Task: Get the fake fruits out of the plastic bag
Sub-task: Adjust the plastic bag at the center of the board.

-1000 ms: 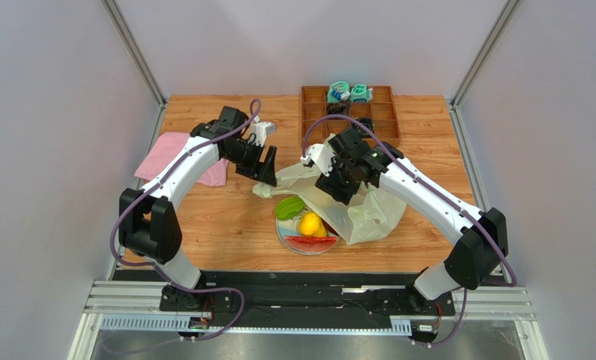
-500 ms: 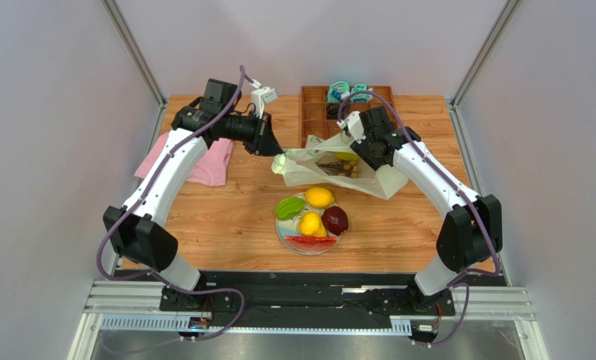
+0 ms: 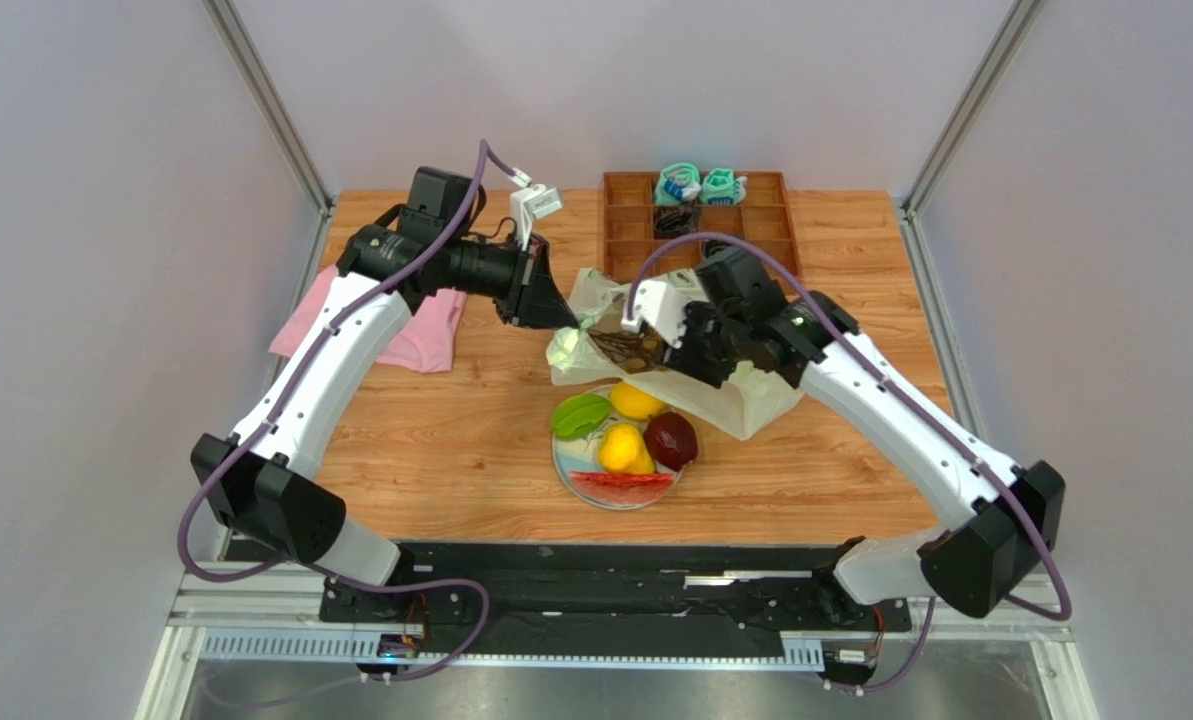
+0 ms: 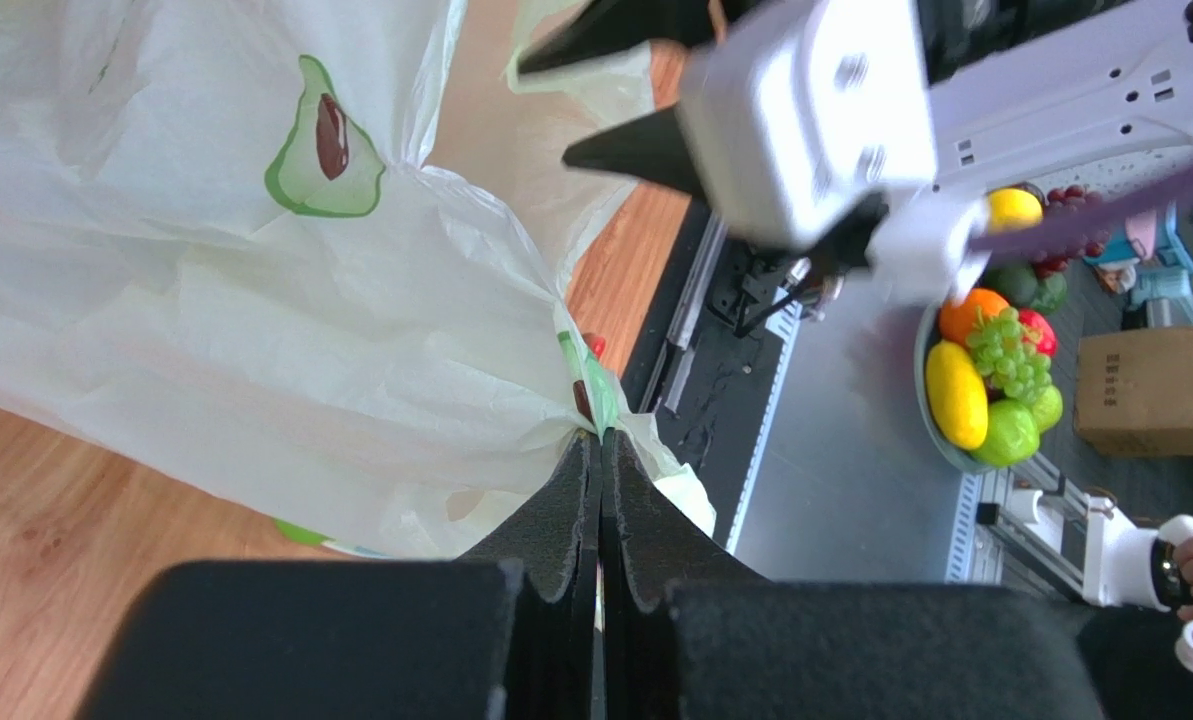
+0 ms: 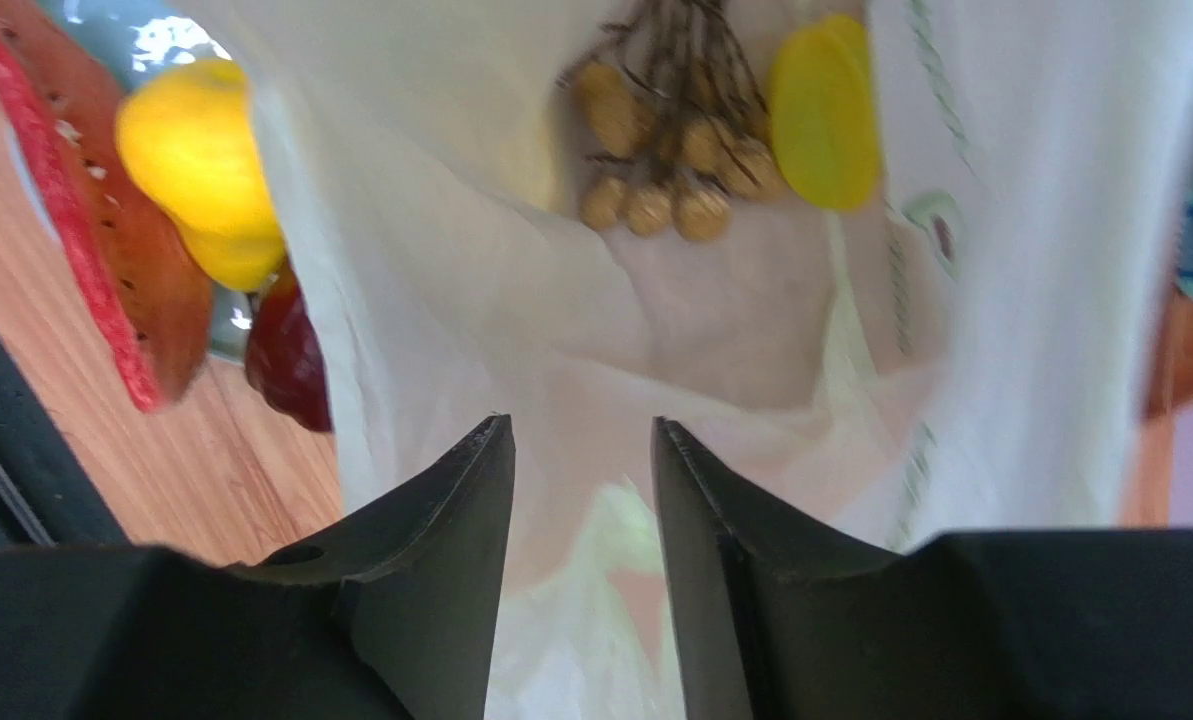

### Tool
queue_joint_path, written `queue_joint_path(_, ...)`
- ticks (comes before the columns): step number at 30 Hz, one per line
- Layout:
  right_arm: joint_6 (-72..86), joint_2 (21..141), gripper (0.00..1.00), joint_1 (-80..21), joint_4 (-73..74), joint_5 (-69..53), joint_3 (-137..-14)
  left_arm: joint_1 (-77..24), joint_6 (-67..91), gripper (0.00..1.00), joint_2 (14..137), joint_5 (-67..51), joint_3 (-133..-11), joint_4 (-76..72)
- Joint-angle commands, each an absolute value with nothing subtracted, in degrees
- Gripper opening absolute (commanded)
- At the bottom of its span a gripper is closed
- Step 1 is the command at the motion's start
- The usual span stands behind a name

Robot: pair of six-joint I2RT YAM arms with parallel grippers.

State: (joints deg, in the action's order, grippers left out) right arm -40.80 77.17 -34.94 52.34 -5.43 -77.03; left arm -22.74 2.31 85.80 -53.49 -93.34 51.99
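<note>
The pale plastic bag (image 3: 737, 393) hangs stretched above the table behind the plate (image 3: 563, 468). My left gripper (image 3: 554, 311) is shut on the bag's edge (image 4: 407, 375), its fingers pressed flat together at the pinch (image 4: 602, 438). My right gripper (image 3: 682, 357) hovers open over the bag's middle (image 5: 587, 300), jaws apart with only film below them. Through the bag's open mouth I see a brown berry cluster (image 5: 662, 158) and a yellow piece (image 5: 825, 113). On the plate lie fake fruits: a yellow pear (image 3: 622, 447), a dark red round one (image 3: 671, 440), a red slice (image 3: 617, 483) and a green piece (image 3: 578, 416).
A brown wooden tray (image 3: 768, 225) with teal items (image 3: 679, 183) stands at the back, just behind the bag. A pink cloth (image 3: 407, 327) lies at the left under my left arm. The bag's lower edge overhangs the plate's far side.
The bag has come up off the plate, uncovering the fruits on it. My left gripper closed on the bag's edge and lifted it. My right gripper swung back over the bag, its jaws narrowing.
</note>
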Motion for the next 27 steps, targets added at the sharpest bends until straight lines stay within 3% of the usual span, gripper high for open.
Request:
queue_joint_path(1, -46.9, 85.8, 0.42, -37.6, 53.5, -9.8, -81.5, -22.7, 1.1, 0.00, 86.0, -54.4, -95.6, 53.4)
queue_joint_path(4, -46.6, 93.1, 0.38, -37.7, 53.0, -4.2, -85.7, -22.7, 0.1, 0.00, 86.4, -54.1, -96.1, 54.4)
queue_joint_path(7, -46.1, 99.2, 0.41, -37.3, 52.6, -0.1, -89.7, -22.6, -1.5, 0.00, 86.3, -53.8, -96.2, 55.6)
queue_joint_path(17, -44.8, 107.4, 0.64, -36.6, 39.6, 5.9, -90.4, -22.6, -4.0, 0.00, 86.7, -54.1, -95.2, 57.7)
queue_joint_path(27, -43.2, 118.8, 0.66, -35.5, 44.3, 4.8, -101.2, -22.0, -4.0, 0.00, 89.7, -56.6, -96.9, 57.9)
